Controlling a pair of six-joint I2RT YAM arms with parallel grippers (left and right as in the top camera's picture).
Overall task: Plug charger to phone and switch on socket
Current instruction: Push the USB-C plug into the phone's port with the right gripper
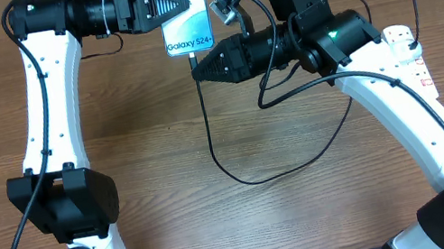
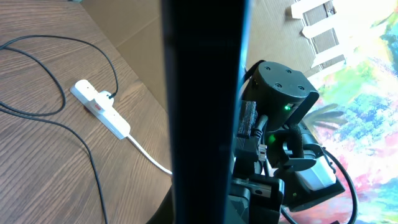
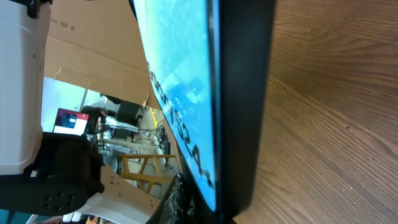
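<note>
Brown wood-grain table (image 1: 186,231), cardboard panels (image 2: 134,28) behind (a colourful painted picture (image 2: 367,87) beyond).

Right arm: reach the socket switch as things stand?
Probably not yet: the right gripper seems busy with the charger at the phone, and the socket lies partly under that arm, needing a tight fold-back.

Black charger (image 1: 210,136) trails below blue-screened phone (image 1: 196,21); white socket (image 1: 406,44) at right

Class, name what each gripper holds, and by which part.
Left fingers pinch the phone at its long side edge. Right gripper sits by the charger: hold cannot be told.
</note>
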